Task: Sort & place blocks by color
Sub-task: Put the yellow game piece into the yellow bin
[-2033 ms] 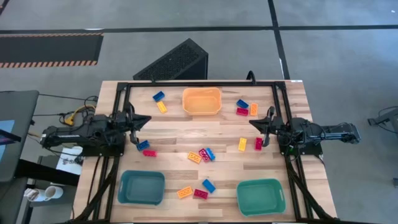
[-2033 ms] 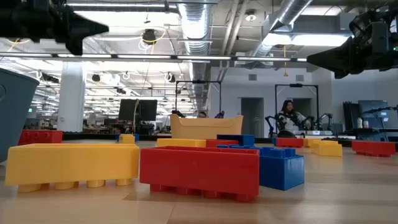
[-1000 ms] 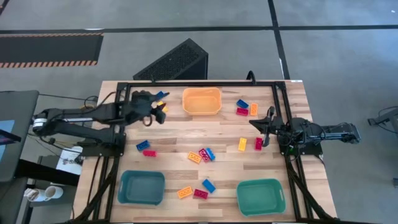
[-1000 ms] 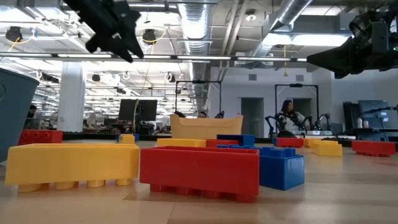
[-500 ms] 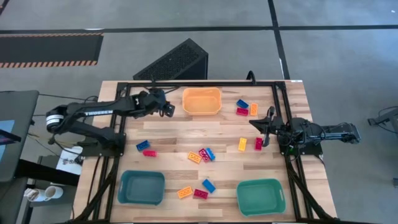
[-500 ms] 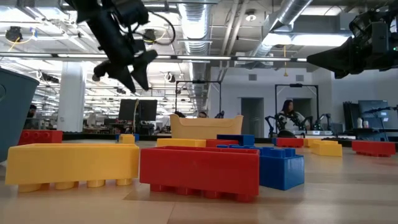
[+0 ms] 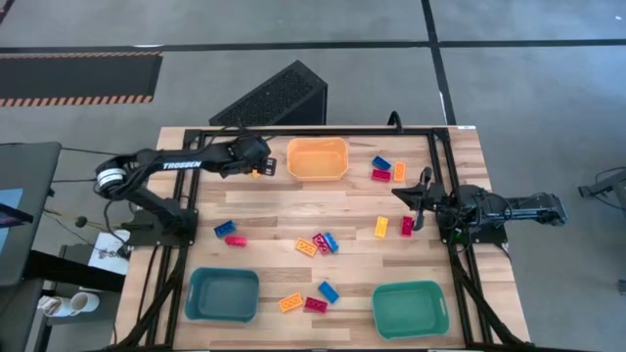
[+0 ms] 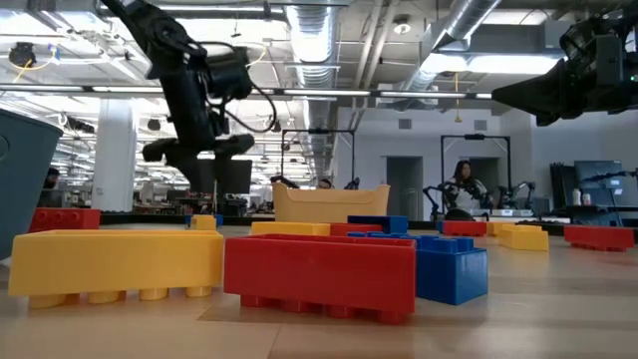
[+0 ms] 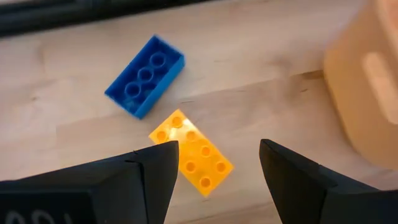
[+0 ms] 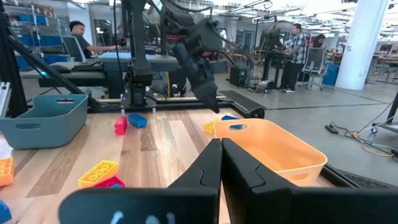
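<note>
So the left gripper (image 7: 262, 169) is stretched out to the upper left of the high view, hovering right over a small yellow-orange studded plastic brick (image 9: 192, 152) that lies flat on the wooden table (image 7: 284, 210); its fingers (image 9: 157, 176) are spread apart with nothing between them, and in the wrist view the yellow brick sits in the gap between them. A blue studded plastic brick (image 9: 145, 76) lies just beside the yellow one, not touching it. Just to the right of both is the orange plastic bin (image 7: 317, 159) at the top middle of the table. The rest of the blocks are scattered all over: a blue-red-orange trio (image 7: 385, 170) at the upper right, a blue and red pair (image 7: 229, 233) at the left middle, a mixed cluster (image 7: 318, 243) in the centre, a yellow and a red one (image 7: 393, 226) right of centre, and a few more (image 7: 308, 297) at the bottom between the two teal plastic bins (image 7: 223, 294). The right gripper (image 7: 400, 194) just sits at the right edge of the table, fingers pressed together and holding nothing.
</note>
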`<state>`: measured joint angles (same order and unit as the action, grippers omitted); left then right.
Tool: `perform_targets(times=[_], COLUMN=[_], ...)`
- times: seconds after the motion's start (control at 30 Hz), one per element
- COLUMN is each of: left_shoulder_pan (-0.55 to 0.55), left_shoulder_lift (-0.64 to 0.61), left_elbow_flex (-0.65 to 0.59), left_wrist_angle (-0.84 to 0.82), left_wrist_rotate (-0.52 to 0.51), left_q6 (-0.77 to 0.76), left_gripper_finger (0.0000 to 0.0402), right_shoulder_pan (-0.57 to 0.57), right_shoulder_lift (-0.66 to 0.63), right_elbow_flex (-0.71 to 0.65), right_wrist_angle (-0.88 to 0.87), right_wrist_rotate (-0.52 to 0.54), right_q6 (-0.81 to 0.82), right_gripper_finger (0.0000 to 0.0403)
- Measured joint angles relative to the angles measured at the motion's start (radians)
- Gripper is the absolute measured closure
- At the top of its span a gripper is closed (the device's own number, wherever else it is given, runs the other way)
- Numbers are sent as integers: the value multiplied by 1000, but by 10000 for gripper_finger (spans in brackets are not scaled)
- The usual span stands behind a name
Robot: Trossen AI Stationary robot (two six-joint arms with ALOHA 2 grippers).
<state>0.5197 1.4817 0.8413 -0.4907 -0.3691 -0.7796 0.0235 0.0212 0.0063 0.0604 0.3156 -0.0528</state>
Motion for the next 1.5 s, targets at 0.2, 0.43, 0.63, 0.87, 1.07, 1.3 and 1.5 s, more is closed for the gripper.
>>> perform_targets(times=[0.2,0.43,0.63,0.87,1.07,1.3,1.5], left_shoulder_pan=[21,6,-10,-23,-20,-23,-23], left_shoulder_lift=[56,77,77,77,77,90,126], left_elbow_flex=[0,0,-1,-1,-6,-36,-37], left_wrist_angle=[0,24,13,46,-4,53,94], left_wrist_rotate=[3,46,18,-9,-55,-67,-78], left_q6=[-41,-78,-73,-105,-226,-281,-288], left_gripper_finger=[191,187,147,100,84,83,83], right_shoulder_pan=[0,0,0,0,0,0,0], right_shoulder_lift=[0,0,0,0,0,0,0], right_elbow_flex=[0,0,0,0,0,0,0], right_wrist_angle=[0,0,0,0,0,0,0], right_wrist_rotate=[0,0,0,0,0,0,1], right_q6=[0,0,0,0,0,0,0], right_gripper_finger=[374,375,376,376,375,374,375])
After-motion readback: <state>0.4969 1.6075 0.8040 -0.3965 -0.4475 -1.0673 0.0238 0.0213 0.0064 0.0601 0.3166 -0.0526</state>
